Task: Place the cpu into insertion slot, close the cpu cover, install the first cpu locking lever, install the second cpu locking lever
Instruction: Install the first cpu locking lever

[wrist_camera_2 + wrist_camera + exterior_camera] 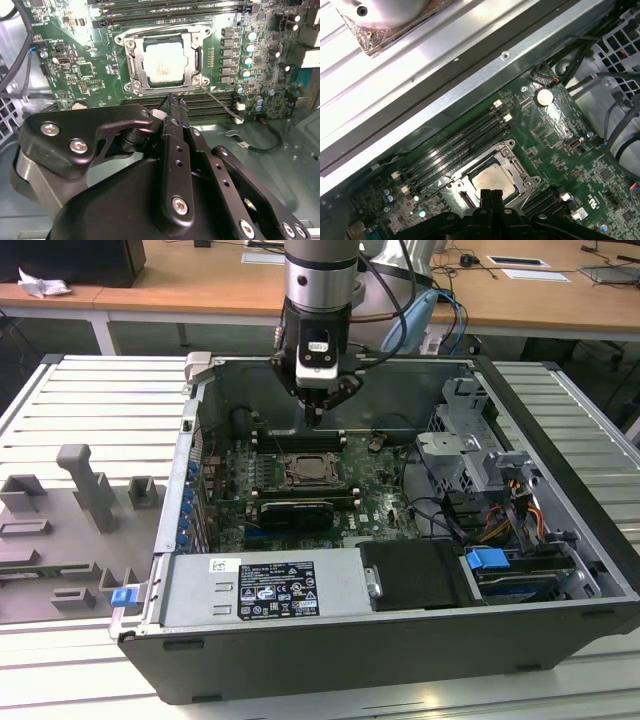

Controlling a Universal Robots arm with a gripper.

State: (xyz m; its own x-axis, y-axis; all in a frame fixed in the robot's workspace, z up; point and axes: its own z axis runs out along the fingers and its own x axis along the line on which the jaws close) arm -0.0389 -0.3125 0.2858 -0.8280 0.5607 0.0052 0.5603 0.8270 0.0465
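1. Gripper (175,101): jaws pressed together, nothing pinched between them. The two black fingers (485,198) run side by side down to one narrow tip.
2. In the second wrist view the tip sits over the long black memory slots (215,99), just beside the near edge of the insertion slot (129,86). In the exterior view the gripper (315,420) hangs above the board, clear of the socket.
3. Cpu (165,64) lies seated in the insertion slot, flat, face up. It is square, so it has no long axis; its edges run parallel to the socket rim and to the memory slots.
4. Its face is dull silvery-tan metal with faint print and no visible damage. In the first wrist view the cpu (493,180) lies just beyond the fingertips.
5. Cpu cover (136,65) is down: a thin silver frame lying flat on the chip's edges, with the chip showing through its window.
6. A thin lever (217,102) angles away from one socket corner, out across the memory slots.
7. Around it is green circuit board (80,75), inside an open computer case (560,430) on a slatted metal table (90,400).
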